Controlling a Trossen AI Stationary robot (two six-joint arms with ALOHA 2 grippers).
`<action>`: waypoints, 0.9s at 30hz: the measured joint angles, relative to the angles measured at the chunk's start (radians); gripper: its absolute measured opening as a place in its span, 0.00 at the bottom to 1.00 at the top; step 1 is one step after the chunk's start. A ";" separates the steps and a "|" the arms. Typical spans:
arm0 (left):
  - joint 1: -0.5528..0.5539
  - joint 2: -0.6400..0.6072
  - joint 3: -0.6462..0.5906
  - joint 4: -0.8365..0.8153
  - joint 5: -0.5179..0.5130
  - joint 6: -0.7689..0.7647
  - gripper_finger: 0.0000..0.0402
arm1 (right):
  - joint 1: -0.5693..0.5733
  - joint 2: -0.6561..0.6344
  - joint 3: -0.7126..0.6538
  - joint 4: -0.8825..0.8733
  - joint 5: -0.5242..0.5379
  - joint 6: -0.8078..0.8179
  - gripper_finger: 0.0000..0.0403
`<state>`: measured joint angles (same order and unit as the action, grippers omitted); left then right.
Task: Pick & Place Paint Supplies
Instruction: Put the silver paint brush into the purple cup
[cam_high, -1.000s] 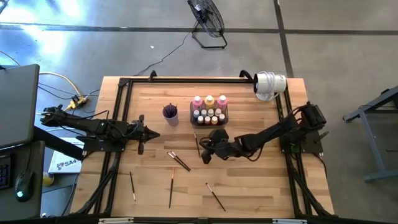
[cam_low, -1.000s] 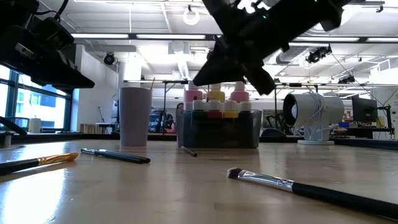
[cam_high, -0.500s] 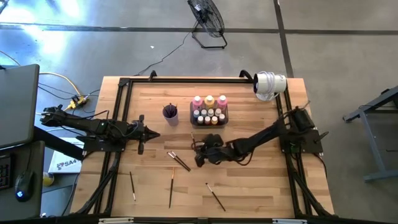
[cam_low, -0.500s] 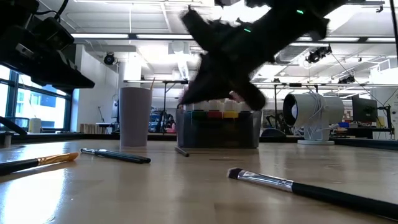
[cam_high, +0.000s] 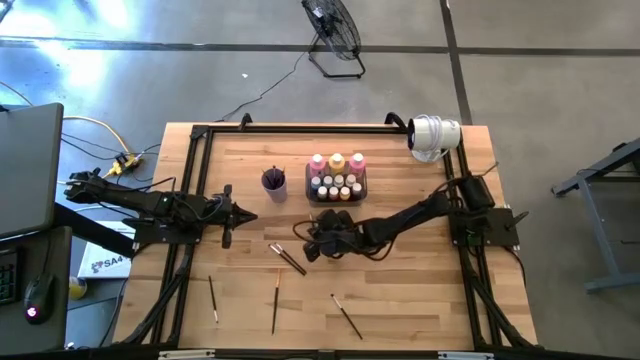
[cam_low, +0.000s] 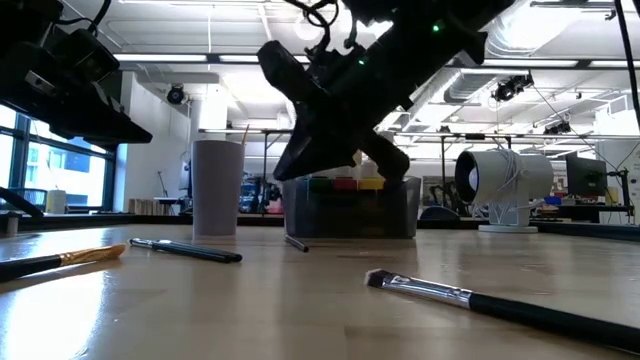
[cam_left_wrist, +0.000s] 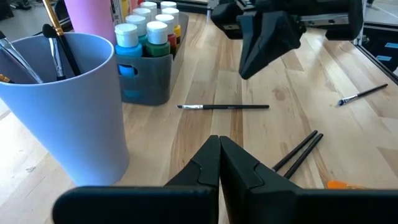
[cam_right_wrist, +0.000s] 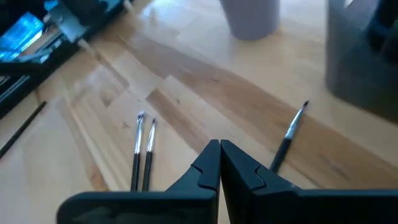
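My right gripper (cam_right_wrist: 219, 148), fingers pressed together and holding nothing, must open and centre over the brush (cam_right_wrist: 287, 137) before descending.

Only one bit of lettering shows — "SA4", partly cut off, on a white box (cam_high: 100, 262) on the floor beside the table's left edge. Nothing else is readable — the paint bottles' labels are too small.

Overhead, table-level, two wrist views; shared tray (cam_high: 337, 192).
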<state>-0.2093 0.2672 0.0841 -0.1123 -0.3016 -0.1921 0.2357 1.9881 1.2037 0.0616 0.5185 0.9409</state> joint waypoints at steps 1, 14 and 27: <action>0.000 0.000 0.000 0.000 0.000 0.000 0.00 | -0.006 0.000 0.000 -0.001 -0.026 0.000 0.01; 0.000 0.000 0.000 -0.001 0.000 0.001 0.00 | -0.036 0.033 0.001 0.019 -0.287 0.041 0.01; 0.000 0.000 0.000 0.001 0.000 0.003 0.00 | -0.026 0.051 0.000 -0.084 -0.339 0.085 0.01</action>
<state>-0.2094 0.2669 0.0843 -0.1112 -0.3016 -0.1890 0.2100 2.0396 1.2034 -0.0225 0.1799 1.0256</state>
